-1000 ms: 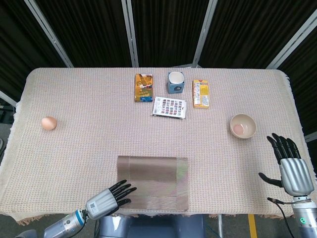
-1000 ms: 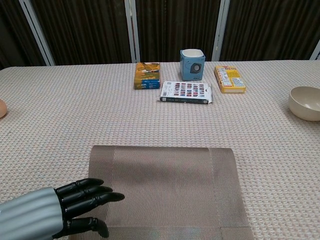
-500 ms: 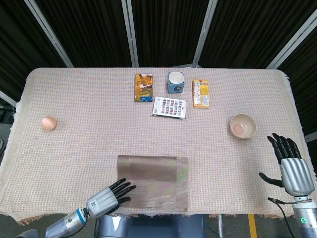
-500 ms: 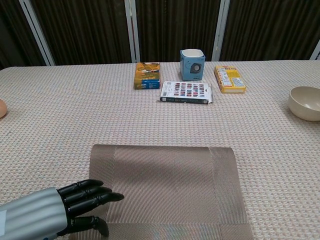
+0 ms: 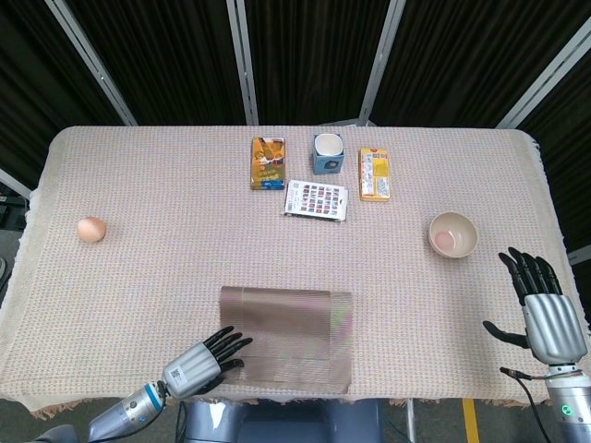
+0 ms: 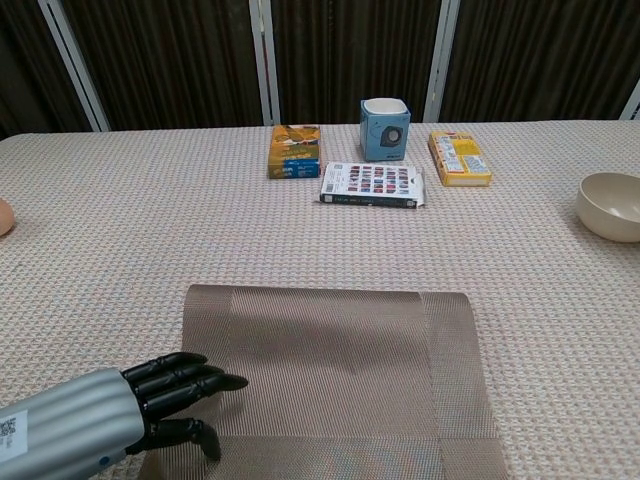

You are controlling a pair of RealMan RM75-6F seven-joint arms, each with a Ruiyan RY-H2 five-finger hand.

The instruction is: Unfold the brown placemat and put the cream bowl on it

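Observation:
The brown placemat (image 5: 291, 337) (image 6: 340, 370) lies folded near the table's front edge. My left hand (image 5: 199, 362) (image 6: 150, 405) is at its near-left corner. The fingers reach over the top layer and the thumb sits below them, not pinching the corner. A fold line crosses the mat just beyond the thumb. The cream bowl (image 5: 453, 234) (image 6: 612, 205) stands upright at the right side of the table, far from the mat. My right hand (image 5: 545, 314) hovers past the table's right front corner with its fingers spread and holding nothing. It shows only in the head view.
At the back centre stand an orange-blue packet (image 5: 268, 162), a blue-white cup box (image 5: 328, 153) and a yellow box (image 5: 374, 174). A patterned flat pack (image 5: 316, 199) lies in front of them. An egg (image 5: 90, 229) sits at the far left.
My left hand has moved down slightly at the mat's near-left corner. The mat's near fold line has moved away from me and the mat has nudged right. The right hand is still.

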